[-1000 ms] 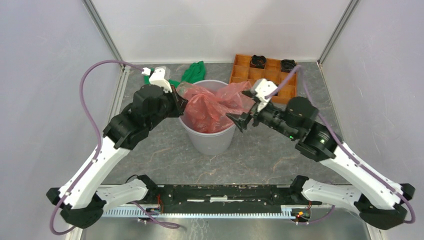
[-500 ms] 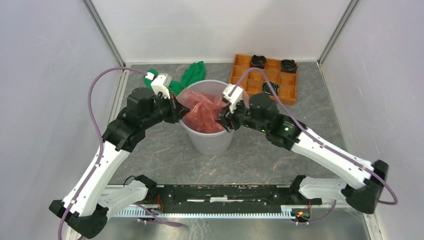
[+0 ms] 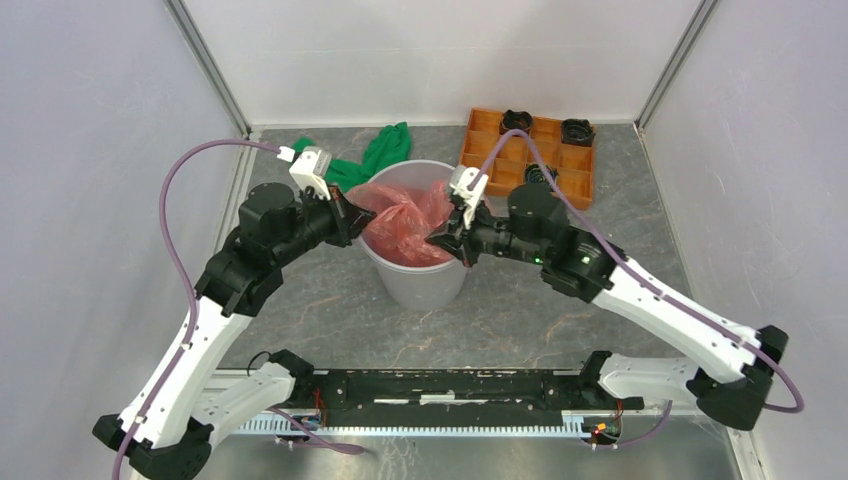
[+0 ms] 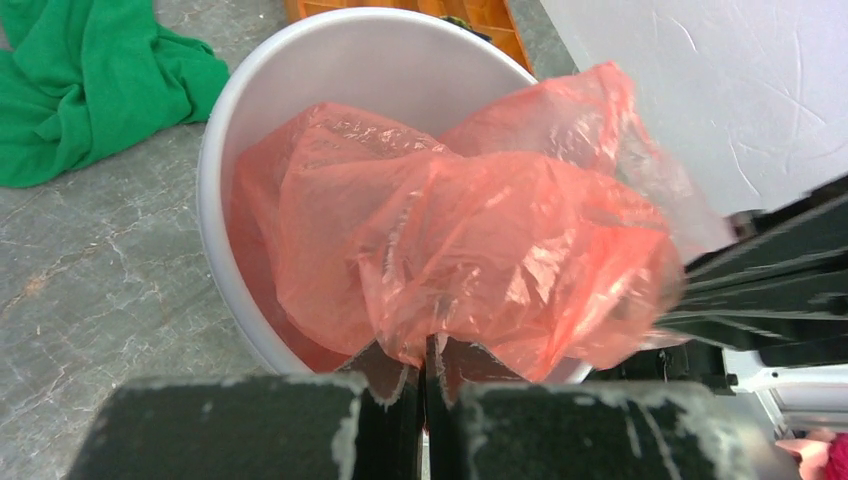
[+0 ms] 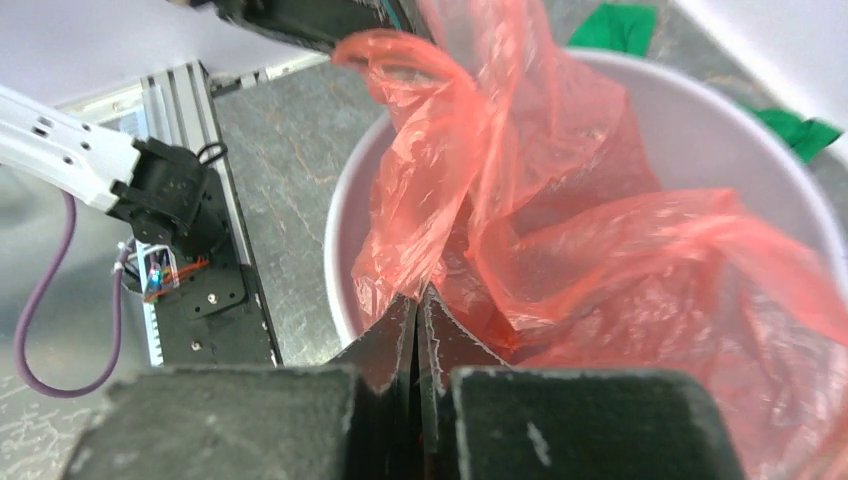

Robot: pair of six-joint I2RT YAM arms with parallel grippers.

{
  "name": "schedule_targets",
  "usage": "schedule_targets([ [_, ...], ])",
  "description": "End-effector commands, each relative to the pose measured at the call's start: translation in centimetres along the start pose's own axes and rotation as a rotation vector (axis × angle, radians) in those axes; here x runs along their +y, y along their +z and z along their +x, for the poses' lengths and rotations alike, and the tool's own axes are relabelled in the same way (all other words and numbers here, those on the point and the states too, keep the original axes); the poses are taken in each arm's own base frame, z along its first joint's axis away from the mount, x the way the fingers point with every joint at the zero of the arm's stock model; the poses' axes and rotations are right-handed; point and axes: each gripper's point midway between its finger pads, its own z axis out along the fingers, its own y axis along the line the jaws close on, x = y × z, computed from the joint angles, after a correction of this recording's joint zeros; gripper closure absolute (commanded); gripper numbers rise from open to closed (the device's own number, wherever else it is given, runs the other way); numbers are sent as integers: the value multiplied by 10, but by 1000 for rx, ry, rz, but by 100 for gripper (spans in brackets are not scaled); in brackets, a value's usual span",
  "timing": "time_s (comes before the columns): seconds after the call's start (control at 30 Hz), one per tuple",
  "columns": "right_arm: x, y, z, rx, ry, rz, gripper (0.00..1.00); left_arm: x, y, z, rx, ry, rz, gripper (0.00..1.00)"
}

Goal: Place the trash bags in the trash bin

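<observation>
Left arm (image 3: 215,300) rises from lower left, elbow bent, wrist angled right. Left gripper (image 3: 355,214): fingers (image 4: 388,405) pressed together, pinching the trash bags (image 3: 400,215). Right arm (image 3: 660,310) stretches in from lower right. Right gripper (image 3: 437,243) points left, fingers closed on same film.

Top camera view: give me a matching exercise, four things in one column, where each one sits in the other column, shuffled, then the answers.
Things
1. thin translucent red-orange plastic bag
2. round light grey plastic bin
3. crumpled green cloth
4. orange-brown compartment tray

Places
A. far right corner of the table
B. middle of the table
C. bunched in the bin's mouth
D. far side, just behind the bin, left of the tray

Pairs: 1-C, 2-B, 3-D, 4-A
</observation>
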Motion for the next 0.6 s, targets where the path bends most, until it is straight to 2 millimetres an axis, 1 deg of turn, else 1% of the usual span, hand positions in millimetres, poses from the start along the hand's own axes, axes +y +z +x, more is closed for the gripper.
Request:
schedule_targets([
  [0.0, 2, -42, -53, -126, -63, 44, 99, 2, -6, -14, -60, -30, -30, 98],
  [0.07, 7, -49, -44, -110, -60, 28, 99, 6, -9, -14, -60, -25, -56, 98],
  [0.13, 18, -51, -26, -79, -62, -35, 99, 10, -11, -11, -54, -17, -76, 98],
  [0.17, 25, -51, -16, -62, -60, -76, 96, 12, -11, -8, -43, -16, -86, 98],
  [0.2, 32, -52, -7, -46, -59, -114, 88, 13, -12, -6, -38, -17, -91, 98],
  [0.23, 38, -53, -3, -34, -55, -149, 72, 13, -13, -5, -33, -19, -90, 98],
  [0.27, 42, -57, -4, -35, -55, -168, 58, 11, -15, -4, -31, -20, -77, 98],
  [0.3, 42, -60, -8, -41, -57, -161, 47, 7, -16, -4, -28, -20, -57, 98],
  [0.4, 23, -80, -42, -142, -112, -27, 23, -6, -25, -4, -31, -7, 14, 98],
  [0.43, 18, -87, -54, -182, -129, 11, 17, -9, -26, -2, -26, -4, 34, 98],
  [0.47, 10, -94, -65, -216, -136, 71, 13, -13, -27, 0, -21, -2, 55, 98],
  [0.57, -17, -115, -93, -280, -140, 249, 11, -15, -31, 5, -7, -4, 71, 98],
])
